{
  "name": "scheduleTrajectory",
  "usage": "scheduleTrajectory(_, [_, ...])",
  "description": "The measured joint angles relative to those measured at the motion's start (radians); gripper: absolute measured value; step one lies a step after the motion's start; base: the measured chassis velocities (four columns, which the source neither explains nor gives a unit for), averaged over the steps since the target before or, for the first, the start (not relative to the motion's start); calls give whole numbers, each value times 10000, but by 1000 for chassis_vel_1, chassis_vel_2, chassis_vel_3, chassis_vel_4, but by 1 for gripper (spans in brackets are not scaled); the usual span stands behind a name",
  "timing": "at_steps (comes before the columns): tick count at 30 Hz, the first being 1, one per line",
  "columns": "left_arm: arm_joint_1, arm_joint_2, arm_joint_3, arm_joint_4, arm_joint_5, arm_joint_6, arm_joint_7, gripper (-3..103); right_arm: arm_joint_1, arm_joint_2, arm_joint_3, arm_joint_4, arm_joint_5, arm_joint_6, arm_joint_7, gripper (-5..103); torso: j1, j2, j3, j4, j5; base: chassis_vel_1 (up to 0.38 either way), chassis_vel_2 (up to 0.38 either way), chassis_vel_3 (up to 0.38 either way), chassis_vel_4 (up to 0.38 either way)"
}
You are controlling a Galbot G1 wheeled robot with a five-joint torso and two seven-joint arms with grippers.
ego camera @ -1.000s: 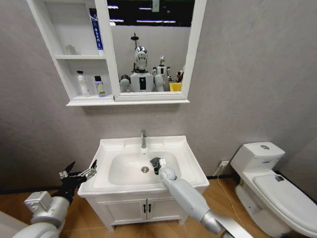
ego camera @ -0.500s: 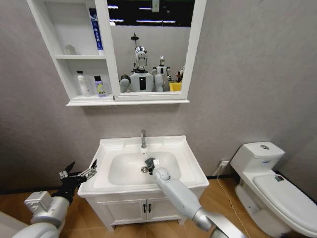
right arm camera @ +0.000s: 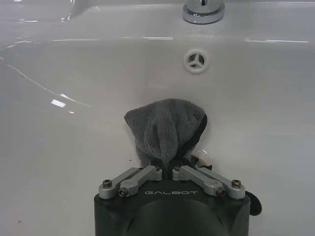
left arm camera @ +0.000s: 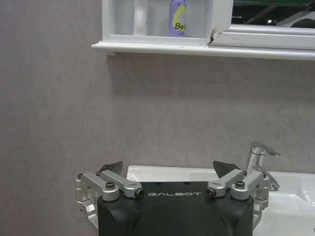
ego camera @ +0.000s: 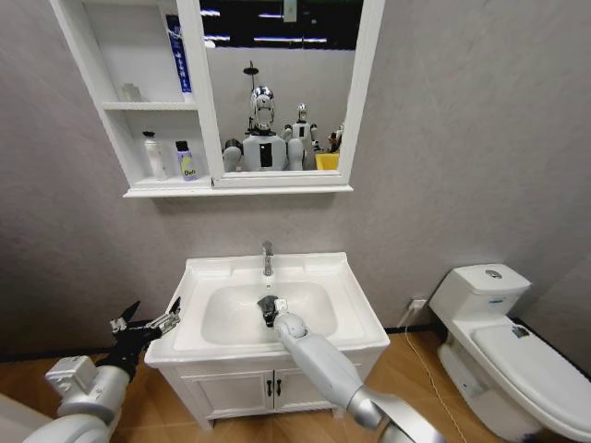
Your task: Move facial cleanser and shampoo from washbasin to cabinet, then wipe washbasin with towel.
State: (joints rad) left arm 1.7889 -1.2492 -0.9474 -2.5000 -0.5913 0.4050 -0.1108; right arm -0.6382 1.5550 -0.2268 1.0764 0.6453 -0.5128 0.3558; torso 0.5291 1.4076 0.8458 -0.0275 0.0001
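In the head view my right gripper (ego camera: pixel 267 307) is down in the oval bowl of the white washbasin (ego camera: pixel 214 269), below the chrome tap (ego camera: pixel 267 257). The right wrist view shows this gripper (right arm camera: pixel 167 169) shut on the bunched dark grey towel (right arm camera: pixel 165 129), which presses on the bowl's white surface near the overflow hole (right arm camera: pixel 197 60). My left gripper (ego camera: pixel 143 325) hangs open beside the washbasin's left edge. On the cabinet (ego camera: pixel 152 106), the lowest shelf holds a white bottle (ego camera: pixel 150 154) and a purple bottle with a yellow label (ego camera: pixel 186 161); I cannot tell which is the shampoo.
A blue tube (ego camera: pixel 177 53) stands on the cabinet's top shelf beside the mirror (ego camera: pixel 277 92). A white toilet (ego camera: pixel 499 341) sits to the right of the washbasin. Under the basin is a low cupboard (ego camera: pixel 272 388) with black handles. The grey wall is close behind.
My right gripper has dragged the towel leftward across the bowl, from right of the drain to over it. The left arm has stayed still.
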Motion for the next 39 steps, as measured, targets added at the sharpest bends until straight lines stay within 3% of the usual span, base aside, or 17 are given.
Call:
scheduleTrajectory(9, [0, 0, 0, 0, 0, 0, 0, 100, -15, 102, 90, -52, -37, 7, -6, 3, 0, 0, 0, 0, 1, 0, 0, 0, 0])
scheduleTrajectory(17, [0, 0, 0, 0, 0, 0, 0, 100, -346, -700, 177, 766, -15, -181, 308, 3, 0, 1, -1, -2, 2, 0, 0, 0, 0])
scheduleTrajectory(23, [0, 0, 0, 0, 0, 0, 0, 100, -664, -1459, 286, 1988, 966, -953, 1252, 3, 0, 2, -1, -4, 2, 0, 0, 0, 0])
scheduleTrajectory(27, [0, 0, 0, 0, 0, 0, 1, 100, -676, -1578, 367, 2500, 1988, -1556, 2000, 3, 0, 2, -1, -1, 3, 0, 0, 0, 0])
scheduleTrajectory(30, [0, 0, 0, 0, 0, 0, 0, 100, -652, -1584, 367, 2655, 2244, -1789, 2221, 3, 0, 2, -1, -1, 2, 0, 0, 0, 0])
scheduleTrajectory(33, [0, 0, 1, 0, 0, 0, 0, 100, -586, -1562, 367, 2604, 2249, -1828, 2230, 3, 0, 3, -2, -1, 1, 0, 0, 0, 0])
scheduleTrajectory(39, [0, 0, 0, 0, 0, 0, 0, 100, -392, -1101, 416, 1717, 1779, -1362, 1525, 3, 0, 3, -1, -1, 1, 0, 0, 0, 0])
